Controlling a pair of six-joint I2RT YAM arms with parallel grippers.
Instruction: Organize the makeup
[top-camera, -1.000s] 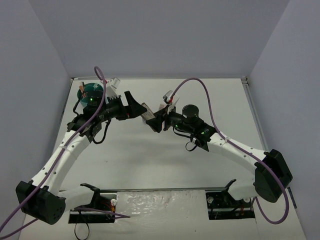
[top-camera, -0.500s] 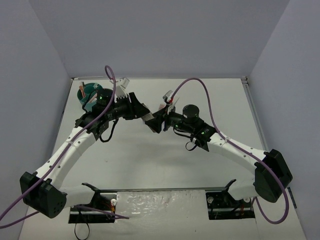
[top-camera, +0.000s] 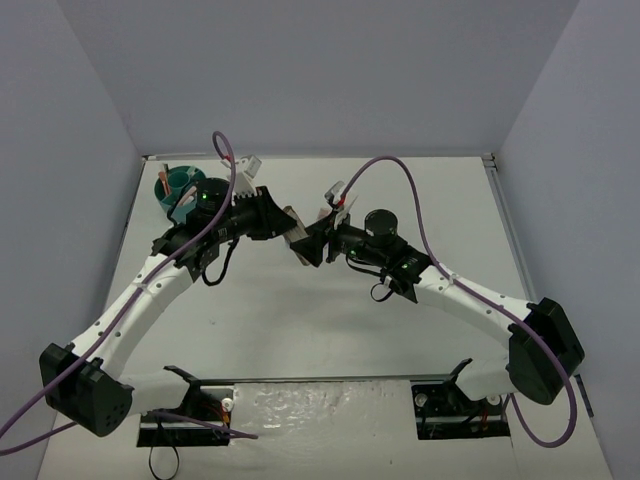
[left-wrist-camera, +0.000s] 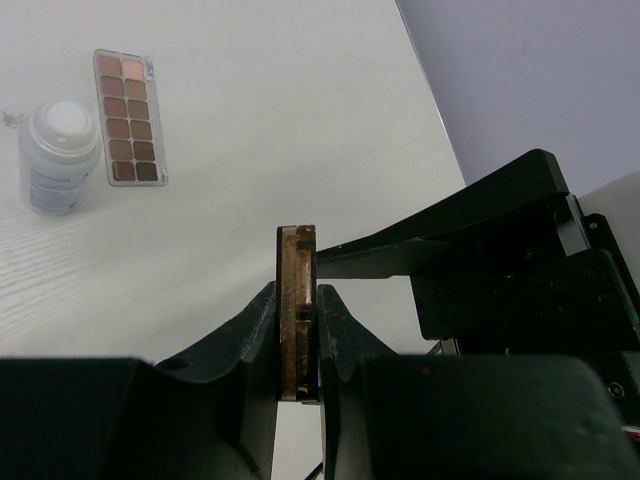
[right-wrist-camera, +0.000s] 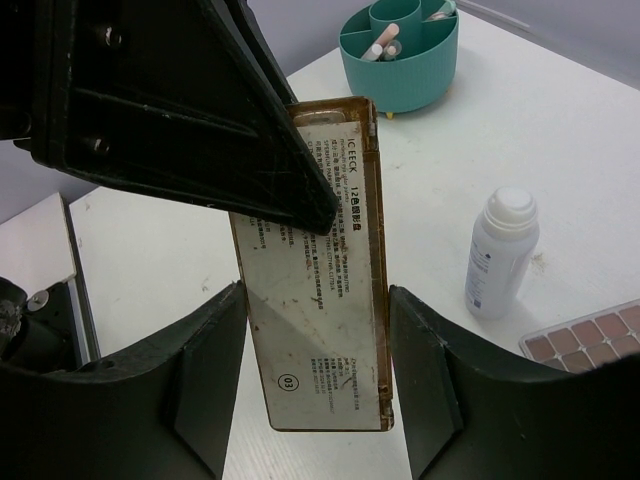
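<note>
A flat rectangular palette case (right-wrist-camera: 315, 290) with a brown rim and a white printed back hangs in the air between both arms, above the table (top-camera: 400, 200). My right gripper (right-wrist-camera: 316, 290) is shut on its long edges. My left gripper (left-wrist-camera: 297, 290) is shut on its two flat faces, with the case (left-wrist-camera: 297, 310) seen edge-on there. From above, the left gripper (top-camera: 283, 220) and right gripper (top-camera: 305, 245) meet at the case (top-camera: 293, 228). A white bottle (left-wrist-camera: 60, 155) and an open palette of brown shades (left-wrist-camera: 125, 117) rest on the table.
A round teal divided tub (top-camera: 178, 185) stands at the back left and holds a few sticks (right-wrist-camera: 385, 42). The bottle (right-wrist-camera: 500, 250) and the brown-shade palette (right-wrist-camera: 585, 340) are side by side on the table below the held case. Grey walls enclose the table on three sides.
My left gripper moved right to the case and shut on its faces. The right arm stayed still, holding the case.
</note>
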